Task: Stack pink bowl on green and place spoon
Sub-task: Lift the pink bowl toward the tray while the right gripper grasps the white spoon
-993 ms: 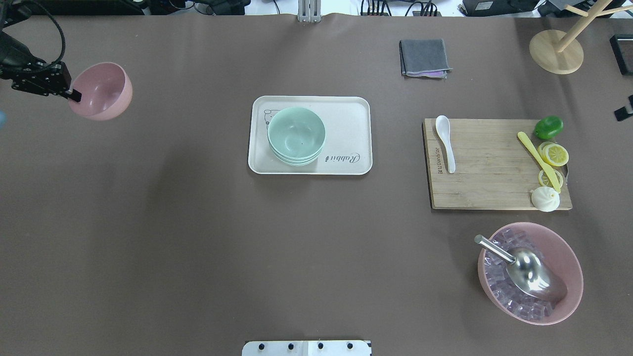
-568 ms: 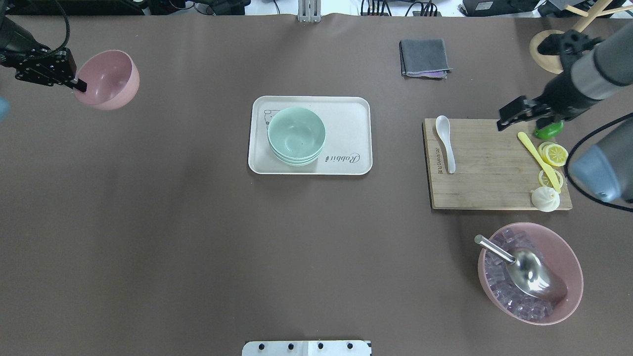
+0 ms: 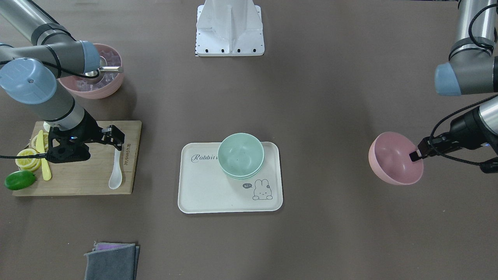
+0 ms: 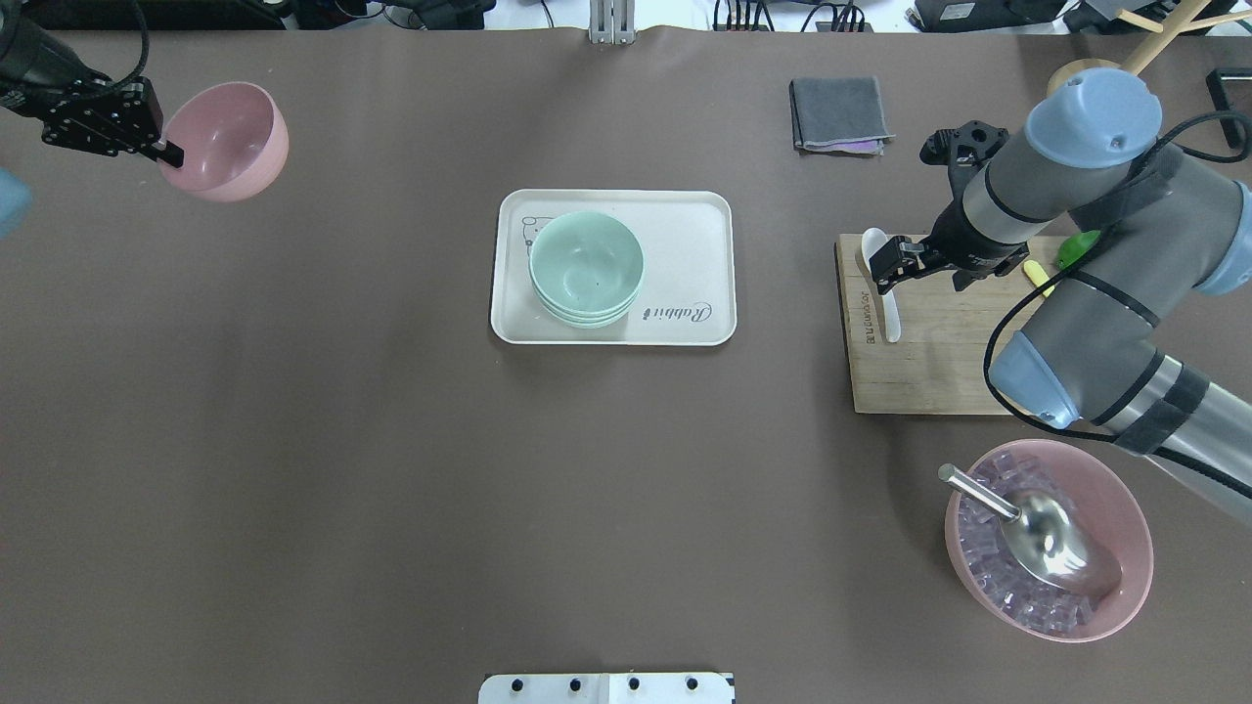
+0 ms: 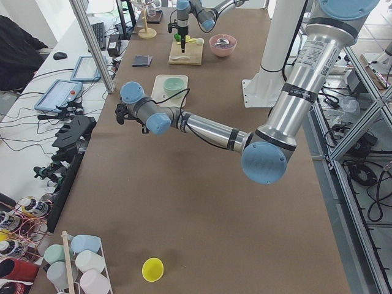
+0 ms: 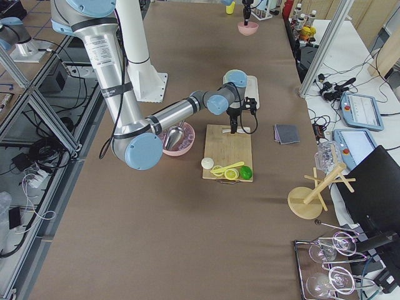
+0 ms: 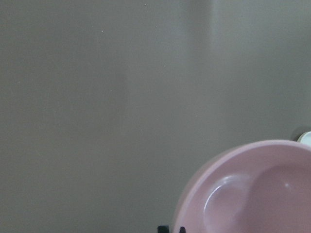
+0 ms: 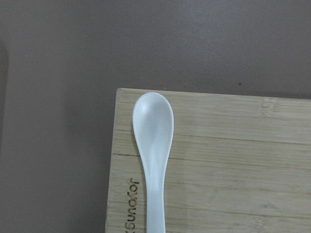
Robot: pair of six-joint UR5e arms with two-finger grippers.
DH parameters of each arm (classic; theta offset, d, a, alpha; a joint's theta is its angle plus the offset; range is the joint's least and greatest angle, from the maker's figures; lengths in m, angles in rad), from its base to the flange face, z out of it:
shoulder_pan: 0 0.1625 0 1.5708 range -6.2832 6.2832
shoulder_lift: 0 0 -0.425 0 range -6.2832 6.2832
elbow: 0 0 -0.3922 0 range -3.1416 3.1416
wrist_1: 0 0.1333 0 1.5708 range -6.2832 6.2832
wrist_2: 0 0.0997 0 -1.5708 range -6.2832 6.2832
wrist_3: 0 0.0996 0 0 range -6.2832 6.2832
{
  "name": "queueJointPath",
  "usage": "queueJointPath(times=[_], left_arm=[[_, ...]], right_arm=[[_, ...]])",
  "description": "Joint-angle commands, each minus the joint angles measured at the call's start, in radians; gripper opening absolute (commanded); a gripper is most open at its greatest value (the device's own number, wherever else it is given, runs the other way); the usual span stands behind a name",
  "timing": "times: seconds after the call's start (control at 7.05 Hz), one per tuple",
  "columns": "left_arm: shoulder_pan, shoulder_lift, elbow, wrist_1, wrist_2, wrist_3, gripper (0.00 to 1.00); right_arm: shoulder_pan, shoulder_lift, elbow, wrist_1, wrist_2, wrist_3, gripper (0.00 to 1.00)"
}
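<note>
A brown-covered surface (image 4: 391, 489) ran the width of the bench, with cables and equipment along its far edge. Near the middle sat a cream tray (image 4: 685, 225) printed with a rabbit, and the stack of green bowls (image 4: 585, 266) stood on its left half, open side up. Well off toward the far left corner, the left claw (image 4: 161, 152) was clamped on the rim of the pink bowl (image 4: 227, 140), holding it tilted, well apart from the tray. On the right, the spoon (image 8: 153, 145) lay flat along the left edge of a wooden cutting board (image 4: 929, 372), scoop pointing away from the robot. The right claw (image 4: 892, 264) hung over it with its fingers apart, not touching it. That arm hid much of the board from overhead. The front view showed lemon slices (image 3: 27, 159), a yellow knife (image 3: 44, 167) and a lime (image 3: 19, 181) at the board's other end. A larger pink bowl (image 4: 1125, 508) of ice with a steel scoop (image 4: 1037, 533) stood nearer the robot. A folded grey cloth (image 4: 839, 112) lay beyond the board.
</note>
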Motion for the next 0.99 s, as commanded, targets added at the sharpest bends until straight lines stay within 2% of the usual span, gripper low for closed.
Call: queueJointPath(times=[0.0, 0.28, 0.71, 0.85], left_arm=[[0.065, -0.066, -0.028, -0.008, 0.007, -0.202, 0.0], [0.163, -0.138, -0.038, -0.009, 0.051, -0.309, 0.0], [0.244, -0.198, -0.033, -0.009, 0.146, -0.382, 0.0], [0.246, -0.21, -0.032, -0.008, 0.146, -0.384, 0.0]], right_arm=[[-0.024, 0.003, -0.049, 0.063, -0.01, 0.007, 0.98], [-0.051, 0.003, -0.054, 0.063, -0.019, 0.01, 0.97], [-0.059, 0.021, -0.086, 0.065, -0.03, 0.0, 0.81], [-0.058, 0.03, -0.089, 0.063, -0.03, -0.003, 0.8]])
